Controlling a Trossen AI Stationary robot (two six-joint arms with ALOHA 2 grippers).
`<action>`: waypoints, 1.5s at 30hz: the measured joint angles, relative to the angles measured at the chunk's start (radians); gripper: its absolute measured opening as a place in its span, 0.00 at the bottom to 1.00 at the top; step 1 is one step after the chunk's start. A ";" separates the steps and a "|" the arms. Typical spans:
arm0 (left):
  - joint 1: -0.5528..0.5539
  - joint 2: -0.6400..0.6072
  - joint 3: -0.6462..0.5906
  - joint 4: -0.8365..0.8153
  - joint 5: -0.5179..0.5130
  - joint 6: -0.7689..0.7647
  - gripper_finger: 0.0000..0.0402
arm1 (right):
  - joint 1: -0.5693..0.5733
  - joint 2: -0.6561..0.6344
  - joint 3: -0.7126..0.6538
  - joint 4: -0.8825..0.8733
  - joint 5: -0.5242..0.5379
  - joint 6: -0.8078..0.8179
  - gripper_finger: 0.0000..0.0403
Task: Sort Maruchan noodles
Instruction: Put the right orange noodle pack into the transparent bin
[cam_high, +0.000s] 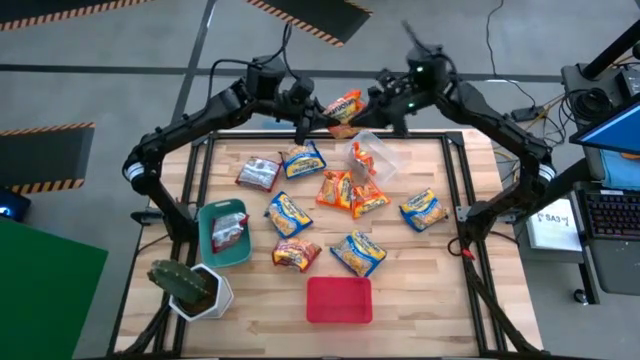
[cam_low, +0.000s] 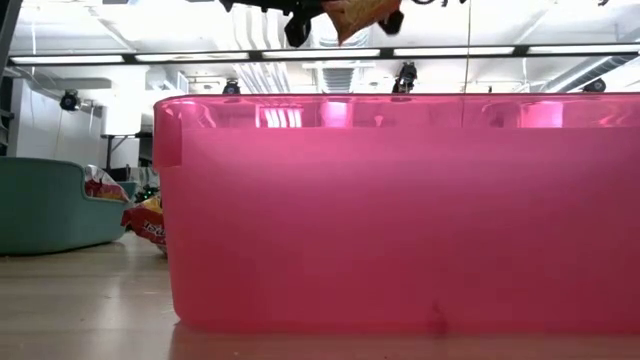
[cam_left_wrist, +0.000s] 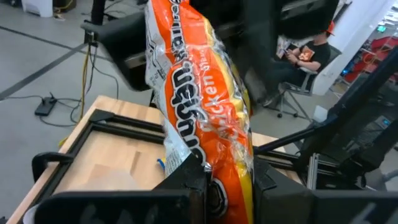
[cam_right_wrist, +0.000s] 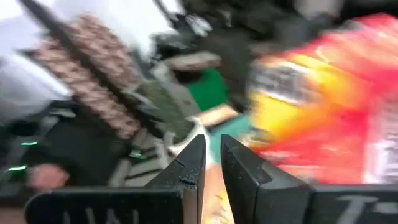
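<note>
right now left gripper (cam_left_wrist: 211, 186) clamps orange packet (cam_high: 343, 106) at table's 12 o'clock; right gripper (cam_right_wrist: 211, 162) pinched shut beside it, gripping nothing. risk: collision knocks packet loose.

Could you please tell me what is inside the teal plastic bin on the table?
One silver-and-red crinkly noodle packet lies in the teal plastic bin. Anything beneath that packet is covered.

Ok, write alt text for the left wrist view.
The left hand is shut on an orange Maruchan noodle packet, which stands upright between its dark fingers. Behind lie the wooden table's corner and a seated person.
</note>
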 joint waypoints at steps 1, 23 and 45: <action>0.000 0.000 0.000 -0.009 -0.006 0.000 0.06 | -0.003 0.001 0.000 -0.031 0.056 -0.024 0.09; -0.001 0.000 0.000 -0.016 0.005 0.010 0.06 | -0.095 0.016 0.324 -0.487 0.254 -0.168 0.38; -0.006 0.004 0.000 0.033 -0.007 0.032 0.05 | -0.072 0.122 0.318 -0.507 0.151 -0.317 0.68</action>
